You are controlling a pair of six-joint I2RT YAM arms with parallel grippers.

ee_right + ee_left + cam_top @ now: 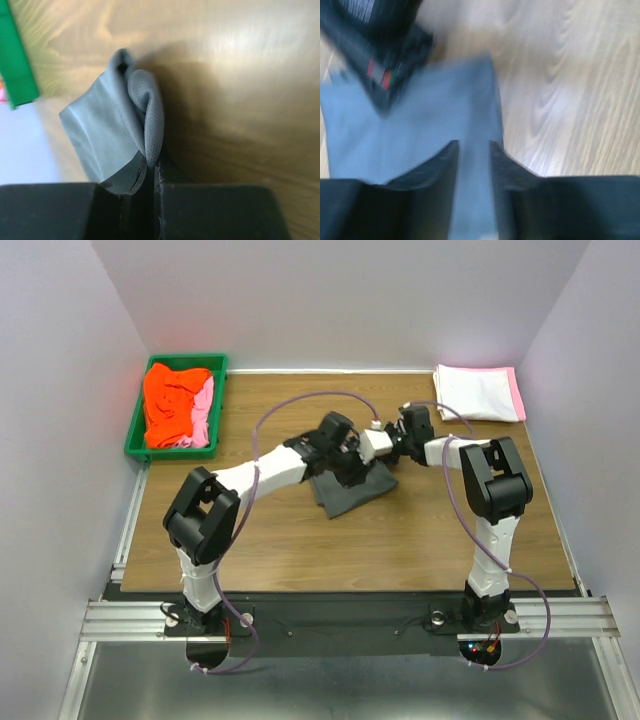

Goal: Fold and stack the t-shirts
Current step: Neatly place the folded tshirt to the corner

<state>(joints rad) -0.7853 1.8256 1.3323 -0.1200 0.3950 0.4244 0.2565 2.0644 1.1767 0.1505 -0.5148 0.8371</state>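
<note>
Grey shirt (350,495) lies mid-table (400,540), folded into a dark rectangle under the two wrists, which meet over its far edge.

Left gripper (472,152): jaws part open with a clear gap. The fingers (445,167) are raised over flat grey cloth, which shows through the gap. Nothing pinched that I can see. View blurred.

Right gripper (150,172): jaws closed tight on a raised fold of the grey shirt. The fold stands up from the pinch in a rounded hump, and the rest drapes to the left, down onto the wood.

Green bin (136,420) at the far left corner holds an orange shirt (170,400) with a pink shirt (205,410) beside it. White shirt (470,390) lies folded flat at the far right corner, with a pink edge along its right side. Both are well apart from the grey shirt.
</note>
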